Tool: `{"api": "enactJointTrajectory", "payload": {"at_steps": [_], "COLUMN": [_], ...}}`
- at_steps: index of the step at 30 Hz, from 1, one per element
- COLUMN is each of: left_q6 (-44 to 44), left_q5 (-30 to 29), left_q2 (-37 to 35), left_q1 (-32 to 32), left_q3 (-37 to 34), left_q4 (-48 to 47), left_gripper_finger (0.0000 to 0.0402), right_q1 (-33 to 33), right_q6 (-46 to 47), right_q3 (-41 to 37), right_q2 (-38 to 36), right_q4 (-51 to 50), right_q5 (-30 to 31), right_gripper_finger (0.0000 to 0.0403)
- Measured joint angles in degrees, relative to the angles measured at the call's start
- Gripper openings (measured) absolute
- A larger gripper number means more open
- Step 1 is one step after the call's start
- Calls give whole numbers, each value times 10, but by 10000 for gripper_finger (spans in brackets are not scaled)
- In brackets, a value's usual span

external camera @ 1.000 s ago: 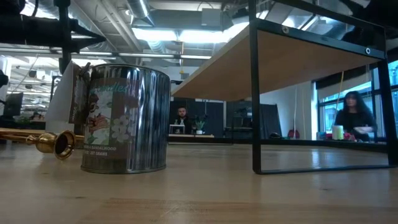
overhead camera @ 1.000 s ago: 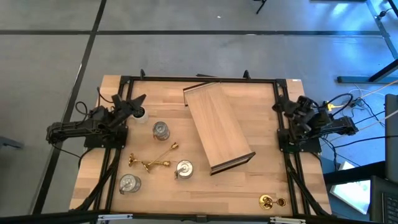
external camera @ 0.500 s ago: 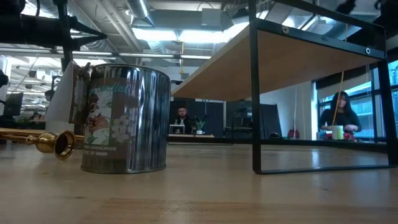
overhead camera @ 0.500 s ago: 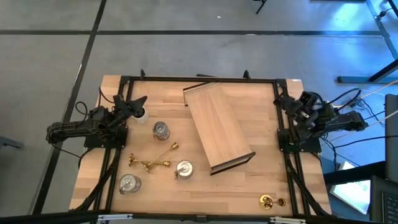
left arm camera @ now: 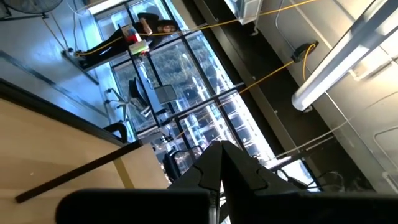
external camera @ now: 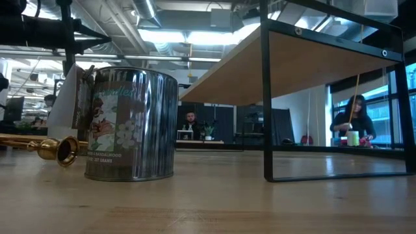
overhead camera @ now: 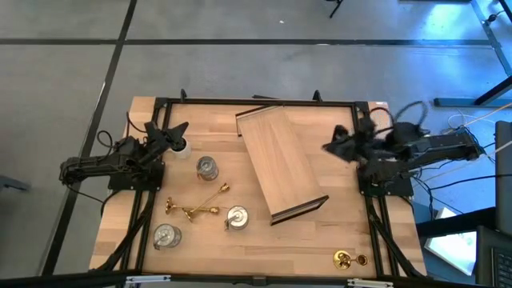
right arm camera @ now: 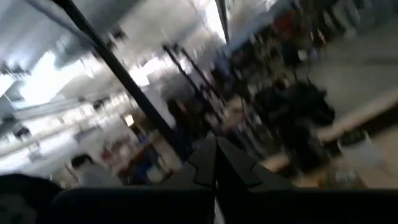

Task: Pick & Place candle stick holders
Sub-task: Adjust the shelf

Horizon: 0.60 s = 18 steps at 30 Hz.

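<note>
Three squat silvery candle tins stand on the table's left half: one (overhead camera: 207,167), one (overhead camera: 237,217) and one (overhead camera: 166,235). The low view shows one of them close up (external camera: 130,123). Two slim gold holders (overhead camera: 212,194) (overhead camera: 192,211) lie on their sides between the silvery ones, and a third (overhead camera: 350,258) stands near the front right corner. My left gripper (overhead camera: 182,126) is shut and rests at the table's left edge, holding nothing. My right gripper (overhead camera: 326,148) is also shut and holds nothing. It hangs in the air beside the wooden board's (overhead camera: 280,164) right side.
The long wooden board on its black frame (external camera: 312,97) stands slanted across the table's middle. A small white pot (overhead camera: 181,146) sits just below my left gripper. Beyond the table, a person (external camera: 190,123) sits and another (external camera: 351,120) stands.
My right arm has risen from its rest at the table's right edge and swung out toward the table's middle, its gripper tipping up toward level and staying shut. It now reaches in over the table beside the board. No holder has moved.
</note>
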Motion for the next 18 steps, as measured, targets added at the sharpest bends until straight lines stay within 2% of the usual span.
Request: {"api": "enactJointTrajectory", "payload": {"at_steps": [4,12,15,18], "left_q6": [0,0,0,0], "left_q5": [15,32,33,33], "left_q2": [0,0,0,0], "left_q1": [0,0,0,0], "left_q3": [0,0,0,0], "left_q4": [-4,-22,-26,-42], "left_gripper_finger": [4,4,4,4], "right_q1": [0,-8,-13,-16], "right_q6": [40,213,265,292], "right_q3": [75,213,248,263], "right_q2": [58,147,173,196], "right_q4": [-148,-501,-623,-724], "right_q5": [-38,-37,-44,-76], "right_gripper_finger": [11,11,11,11]}}
